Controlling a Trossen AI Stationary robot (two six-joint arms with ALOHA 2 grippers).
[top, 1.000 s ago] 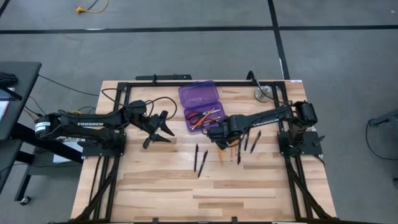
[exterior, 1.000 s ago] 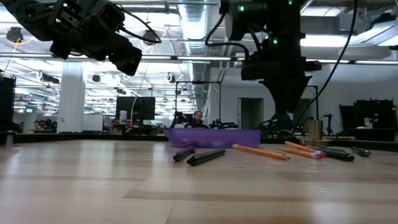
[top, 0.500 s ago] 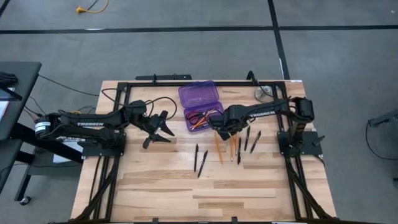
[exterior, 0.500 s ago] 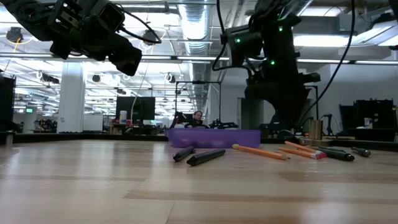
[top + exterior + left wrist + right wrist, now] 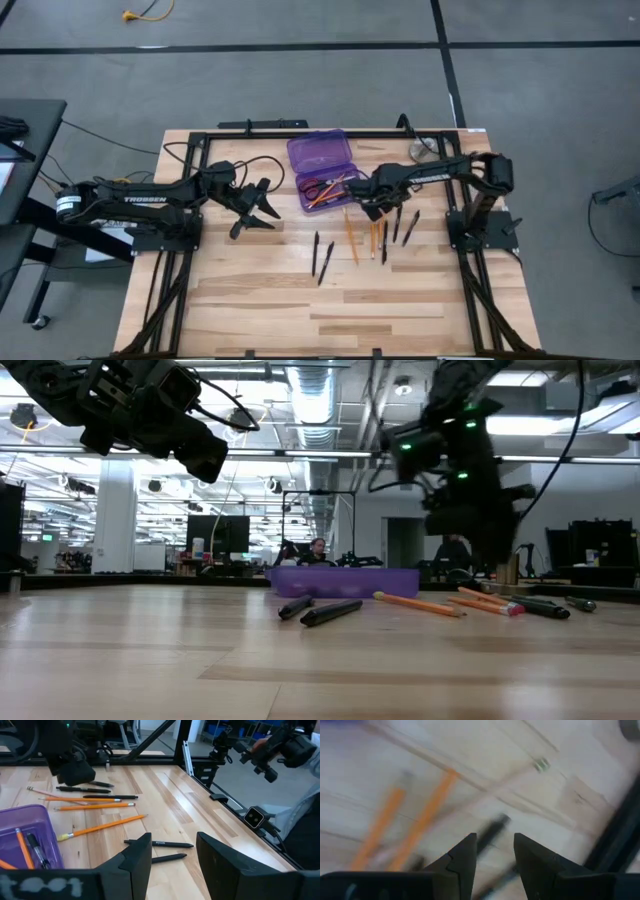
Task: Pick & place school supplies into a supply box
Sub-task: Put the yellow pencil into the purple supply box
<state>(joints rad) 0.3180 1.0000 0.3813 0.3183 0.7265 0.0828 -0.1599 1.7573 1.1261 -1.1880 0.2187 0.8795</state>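
The purple supply box [image 5: 325, 190] lies open at the table's far middle, its lid [image 5: 318, 153] flat behind it, with red-handled scissors [image 5: 315, 187] and orange pencils inside. Loose supplies lie on the wood in front of it: two black pens [image 5: 321, 258], orange pencils [image 5: 350, 235], and more black pens [image 5: 404, 226]. My right gripper [image 5: 373, 206] hangs open just above the pencils and pens, pointing steeply down; a black pen [image 5: 490, 833] shows beyond its fingers. My left gripper [image 5: 262, 206] waits open left of the box, raised off the table.
A small round grey metal disc [image 5: 424, 151] sits at the far right corner. A black frame [image 5: 300, 135] borders the table. Bare wood [image 5: 330, 310] stretches across the near half. People and desks show in the room behind.
My right gripper has moved toward the table's right edge, from in front of the box's near right corner to above the loose pencils and pens, sinking a little and turning slightly. The supplies lie where they were.
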